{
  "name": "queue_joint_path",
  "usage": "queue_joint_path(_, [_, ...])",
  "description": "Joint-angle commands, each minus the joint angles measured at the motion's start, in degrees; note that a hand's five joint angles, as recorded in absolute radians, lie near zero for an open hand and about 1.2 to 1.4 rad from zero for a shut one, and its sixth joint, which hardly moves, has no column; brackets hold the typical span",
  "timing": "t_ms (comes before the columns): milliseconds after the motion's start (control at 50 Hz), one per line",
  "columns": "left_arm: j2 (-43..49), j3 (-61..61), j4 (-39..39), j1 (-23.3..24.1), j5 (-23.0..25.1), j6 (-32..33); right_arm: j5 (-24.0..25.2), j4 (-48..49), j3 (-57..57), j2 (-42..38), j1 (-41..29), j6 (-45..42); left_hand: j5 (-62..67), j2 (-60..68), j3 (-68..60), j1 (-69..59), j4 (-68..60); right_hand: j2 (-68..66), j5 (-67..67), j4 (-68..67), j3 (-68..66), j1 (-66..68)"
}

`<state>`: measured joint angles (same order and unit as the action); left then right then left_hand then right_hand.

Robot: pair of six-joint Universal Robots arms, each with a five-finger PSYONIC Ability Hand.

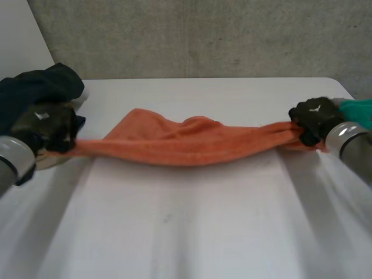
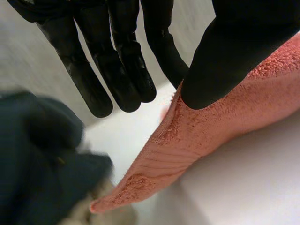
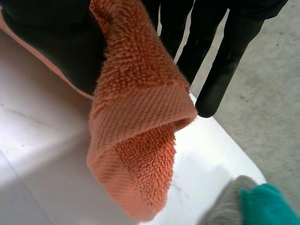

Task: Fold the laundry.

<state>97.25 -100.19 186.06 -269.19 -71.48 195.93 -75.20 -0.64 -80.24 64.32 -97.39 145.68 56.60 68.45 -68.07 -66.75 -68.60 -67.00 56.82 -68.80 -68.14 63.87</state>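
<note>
Here the towel (image 1: 192, 142) is drawn out lengthwise across the middle of the frame, bunched into a loose band over the table (image 1: 186, 232). Whether its sagging middle rests on the surface cannot be told.

The left hand (image 1: 49, 131), at the left edge, holds one end. In the left wrist view its thumb (image 2: 225, 61) presses on the towel's edge, and the fingers (image 2: 117, 70) reach out straight beyond it. The right hand (image 1: 314, 119), at the right edge, holds the other end. In the right wrist view the towel's hemmed corner (image 3: 136, 154) hangs down from between the thumb (image 3: 51, 42) and the straight fingers (image 3: 215, 65).

Dark clothes (image 1: 35, 87) lie at the upper left, just behind the left hand, and a teal cloth (image 1: 357, 110) lies at the far right.

The step in hand appears to be stretching and spreading; no fold is made yet. The next move probably calls for laying the towel flat and open, clear of both piles, before one end is brought over to the other.
</note>
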Motion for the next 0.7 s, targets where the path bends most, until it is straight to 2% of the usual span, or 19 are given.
queue_joint_path(20, [-14.10, 2.54, -6.23, -2.04, 1.78, -6.43, 2.07, -15.16, 5.44, 8.27, 2.99, -4.70, 13.40, 11.55, -11.93, -13.25, -11.40, -13.00, 13.18, -11.20, -11.86, 16.13])
queue_joint_path(100, [-19.03, 3.33, -8.52, -1.95, 2.49, -8.90, 5.23, -25.10, 7.90, 10.30, 3.96, -8.04, 13.40, 11.55, -11.93, -13.25, -11.40, -13.00, 13.18, -11.20, -11.86, 16.13])
queue_joint_path(160, [-17.63, 3.33, -9.40, -1.25, 2.14, -8.81, 7.96, -30.91, 8.96, 9.78, 3.88, -12.95, 13.40, 11.55, -11.93, -13.25, -11.40, -13.00, 13.18, -11.20, -11.86, 16.13])
queue_joint_path(240, [-9.47, 3.94, -9.23, 2.44, 0.12, -6.44, 8.32, -31.36, 10.19, 6.27, 2.83, -16.04, 13.40, 11.55, -11.93, -13.25, -11.40, -12.98, 13.15, -11.17, -11.83, 16.10])
queue_joint_path(300, [-0.77, 6.05, -7.65, 4.81, -3.22, -2.76, 7.09, -26.10, 11.24, 2.40, 0.98, -12.28, 13.40, 11.55, -11.93, -13.25, -11.40, -9.80, 9.98, -8.00, -8.66, 12.93])
queue_joint_path(400, [11.28, 13.77, -2.38, 6.31, -7.88, 0.33, 4.63, -8.28, 12.38, -2.70, -1.13, -1.12, 13.40, 11.55, -11.93, -13.25, -11.40, -7.77, 7.94, -5.96, -6.62, 10.89])
queue_joint_path(420, [13.55, 17.36, 0.15, 6.83, -7.80, -0.19, 3.41, -0.76, 12.74, -3.66, -2.00, 2.03, 13.40, 11.55, -11.93, -13.25, -11.40, -9.27, 9.44, -7.46, -8.12, 12.39])
queue_joint_path(480, [14.46, 22.82, 5.70, 7.54, -6.48, -1.51, 1.47, 12.11, 13.70, -3.94, -3.15, 5.39, 13.40, 11.55, -11.93, -13.25, -11.40, -9.79, 9.96, -7.98, -8.64, 12.91])
queue_joint_path(500, [13.76, 26.23, 10.42, 7.80, -6.13, -2.73, 0.24, 21.37, 14.05, -3.76, -3.68, 7.23, 13.40, 11.55, -11.93, -13.25, -11.40, -9.79, 9.96, -7.98, -8.64, 12.91])
queue_joint_path(560, [11.74, 30.56, 17.65, 7.37, -7.17, -6.07, -0.82, 34.70, 13.88, -2.89, -4.30, 10.05, 13.40, 11.55, -11.93, -13.25, -11.40, -9.95, 10.13, -8.15, -8.80, 13.08])
queue_joint_path(580, [10.25, 32.66, 21.85, 7.11, -8.57, -8.96, -1.17, 42.74, 13.36, -2.10, -4.56, 12.32, 13.40, 11.55, -11.93, -13.25, -11.40, -9.95, 10.13, -8.15, -8.80, 13.08])
queue_joint_path(660, [7.43, 35.14, 26.54, 6.84, -11.57, -14.86, -0.22, 53.17, 11.34, -0.60, -5.18, 17.78, 13.40, 11.55, -11.93, -13.25, -11.40, -9.95, 10.13, -8.15, -8.80, 13.08])
queue_joint_path(700, [6.55, 34.97, 25.32, 6.66, -11.49, -16.10, 0.66, 53.20, 11.24, -0.60, -4.92, 19.19, 13.40, 11.55, -11.93, -13.25, -11.40, -9.95, 10.13, -8.15, -8.80, 13.08])
